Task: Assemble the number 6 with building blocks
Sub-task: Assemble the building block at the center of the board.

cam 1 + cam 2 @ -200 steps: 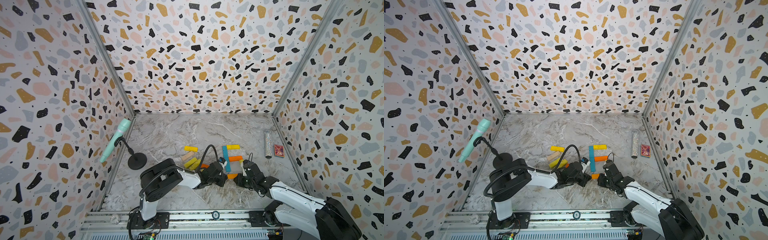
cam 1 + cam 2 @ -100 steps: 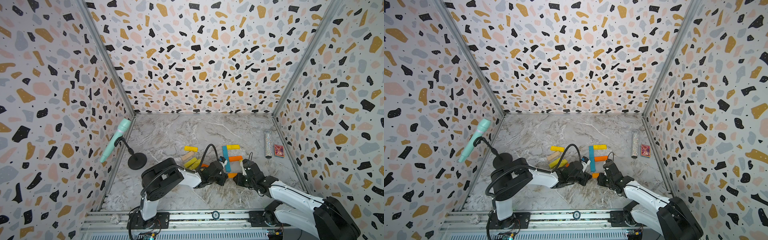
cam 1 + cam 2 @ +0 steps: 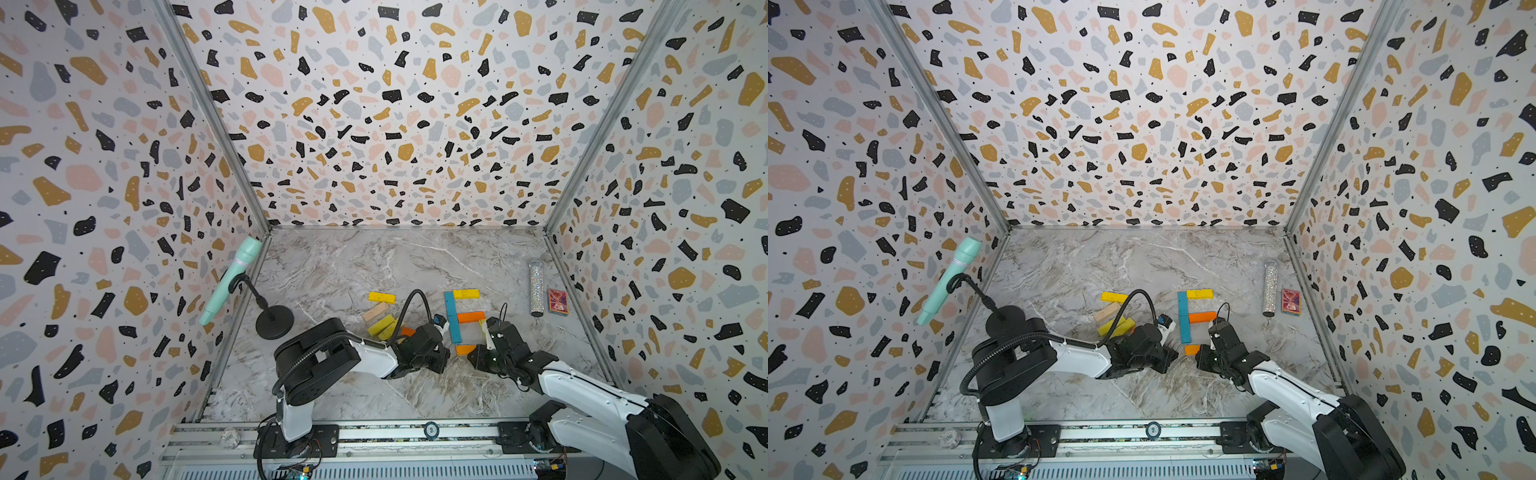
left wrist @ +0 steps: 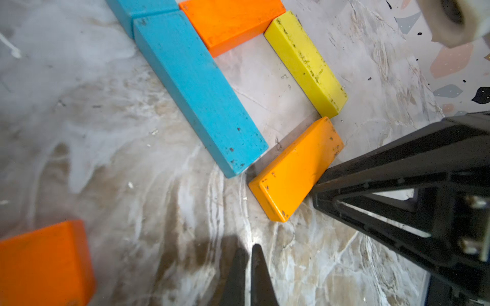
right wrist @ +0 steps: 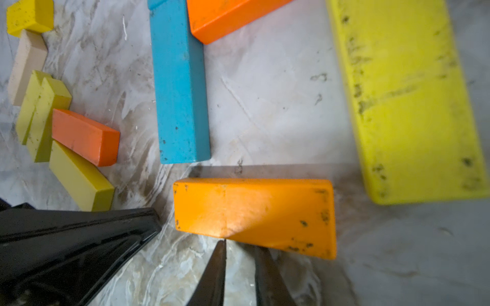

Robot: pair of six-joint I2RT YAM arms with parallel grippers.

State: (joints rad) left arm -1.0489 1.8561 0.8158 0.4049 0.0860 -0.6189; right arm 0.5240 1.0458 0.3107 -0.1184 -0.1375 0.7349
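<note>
The building blocks form a partial figure on the marble floor. It has a teal blue upright [image 3: 452, 320], a yellow top bar [image 3: 466, 294], an orange middle bar [image 3: 470, 317], a yellow right side [image 4: 305, 63] and an amber bottom bar [image 5: 254, 214]. My left gripper [image 4: 250, 249] is shut and empty, a short way off the amber bar's corner. My right gripper [image 5: 241, 245] stands slightly open with nothing between its fingers, its tips against the amber bar's long edge. My right wrist hides part of that bar in both top views.
Spare blocks lie left of the figure: a yellow one [image 3: 381, 296], a beige one [image 3: 375, 311], a yellow pair [image 3: 382, 326] and an orange one [image 5: 84, 136]. A mint microphone [image 3: 230, 280] on a stand is at the left wall. A glittery tube [image 3: 537, 286] and a red card box [image 3: 557, 301] lie at the right wall.
Both arms have stayed almost still beside the amber bottom bar. No block has visibly shifted.
</note>
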